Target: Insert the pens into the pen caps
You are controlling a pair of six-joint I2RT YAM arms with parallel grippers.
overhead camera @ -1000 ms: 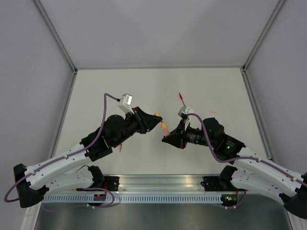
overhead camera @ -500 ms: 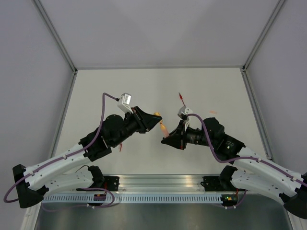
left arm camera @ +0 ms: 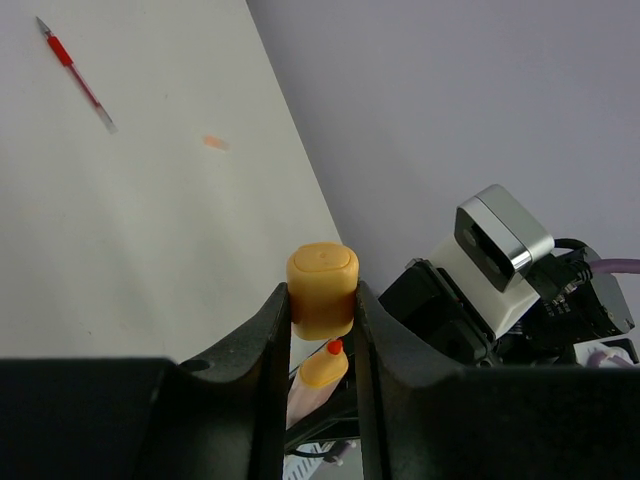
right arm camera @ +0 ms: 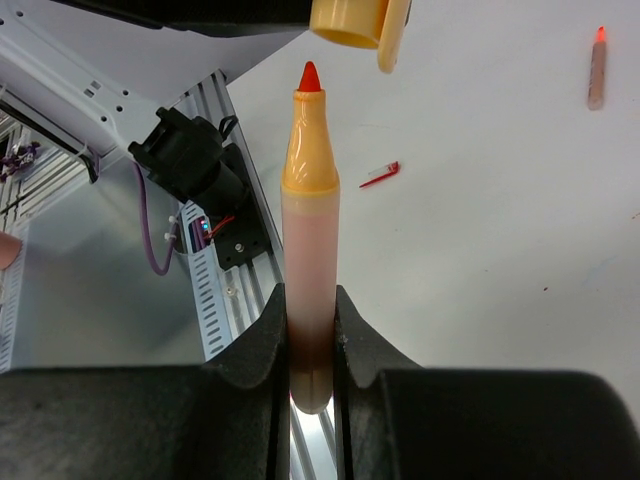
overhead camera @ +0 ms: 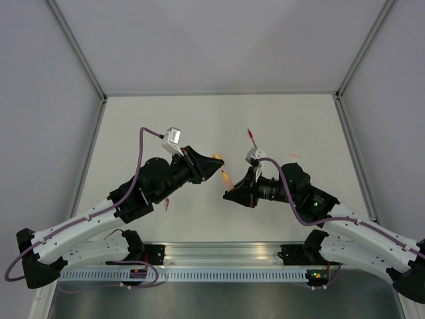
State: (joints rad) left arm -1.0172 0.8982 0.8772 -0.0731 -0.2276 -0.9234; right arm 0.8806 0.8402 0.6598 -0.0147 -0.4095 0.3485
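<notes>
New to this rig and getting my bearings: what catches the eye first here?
Above mid-table, the left gripper is shut on an orange cap. Facing it, the right gripper holds an orange pen whose red tip is close to the cap's mouth, not yet in. Farther back, a red pen lies on the table.

A white table (overhead camera: 166, 126) is enclosed by grey walls (overhead camera: 219, 40) at 9, 12 and 3 o'clock. An aluminium rail (overhead camera: 219, 252) is mounted along its edge at 6 o'clock.
</notes>
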